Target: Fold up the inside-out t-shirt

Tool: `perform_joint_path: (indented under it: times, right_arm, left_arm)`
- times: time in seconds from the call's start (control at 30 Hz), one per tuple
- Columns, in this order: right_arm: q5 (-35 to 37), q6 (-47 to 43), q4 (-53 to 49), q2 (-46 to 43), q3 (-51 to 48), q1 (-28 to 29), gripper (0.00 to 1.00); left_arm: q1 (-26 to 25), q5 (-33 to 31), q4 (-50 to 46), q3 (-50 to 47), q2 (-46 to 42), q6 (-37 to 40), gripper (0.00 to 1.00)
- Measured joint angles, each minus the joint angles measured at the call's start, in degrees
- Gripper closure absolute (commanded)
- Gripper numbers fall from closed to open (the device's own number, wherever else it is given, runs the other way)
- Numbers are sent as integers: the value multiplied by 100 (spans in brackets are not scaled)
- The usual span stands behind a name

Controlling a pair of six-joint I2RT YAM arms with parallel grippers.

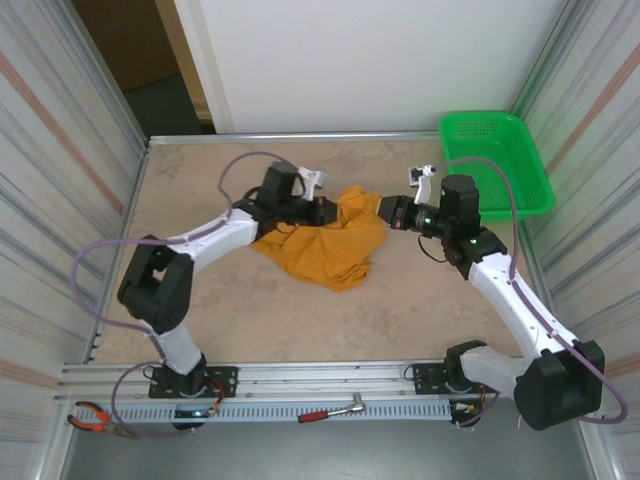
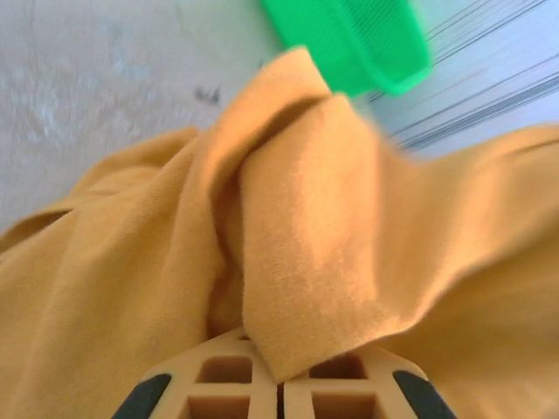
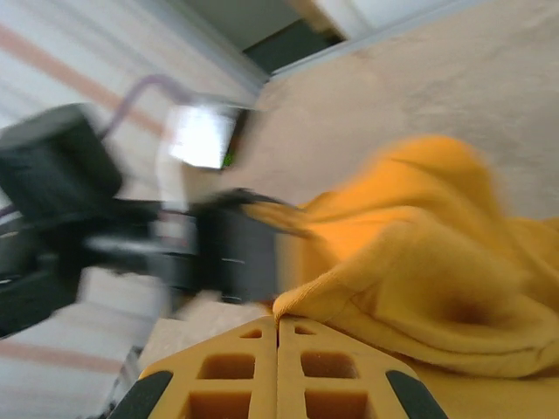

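The inside-out t-shirt is a mustard-orange bunch at the middle of the table, lifted at its far side between both grippers. My left gripper is shut on a fold at the shirt's upper left; in the left wrist view the cloth runs down into the closed fingertips. My right gripper is shut on the upper right edge; in the right wrist view a rolled hem sits pinched at the closed tips. No printed graphic is visible.
A green basket stands at the back right corner, also seen in the left wrist view. Pliers and a red-handled tool lie on the front rail. Corrugated walls close in both sides. The left arm appears blurred beside the shirt.
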Motion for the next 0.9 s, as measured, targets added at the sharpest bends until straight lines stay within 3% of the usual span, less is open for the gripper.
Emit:
perform_joint_path:
  times: [0.1,0.13,0.2,0.27,0.37,0.5,0.63,0.77,0.9]
  right_arm:
    - [391,122,214,396,-317,-57,100]
    - [496,146,236,623,-348,-57,91]
    - [605,164,291,1051,-319,-42,61]
    - [713,122,186,1340,-236,-35,52]
    - [988,22,-151,1272,-146,70,49]
    - [1513,-208,-774,262,7,660,47]
    - [1963,-339,-997,-527,402,1318,31]
    - [2221,-385,-986,-461,758,1648,29]
    - [2319,-533,-977,199,1014,1681,28]
  left_arm:
    - [450,721,527,-254,-560,-251,100]
    - [577,988,813,-337,-737,-402,100]
    - [684,1388,1279,-442,-918,-647,100]
    - [728,1740,1705,-503,-973,-894,100]
    - [750,2070,2092,-575,-968,-1163,100]
    - [750,2280,2260,-595,-951,-1346,100]
    - [748,2339,2369,-599,-898,-1403,100]
    - [750,2352,2371,-599,-835,-1419,100]
    - [748,2352,2371,-599,-822,-1438,100]
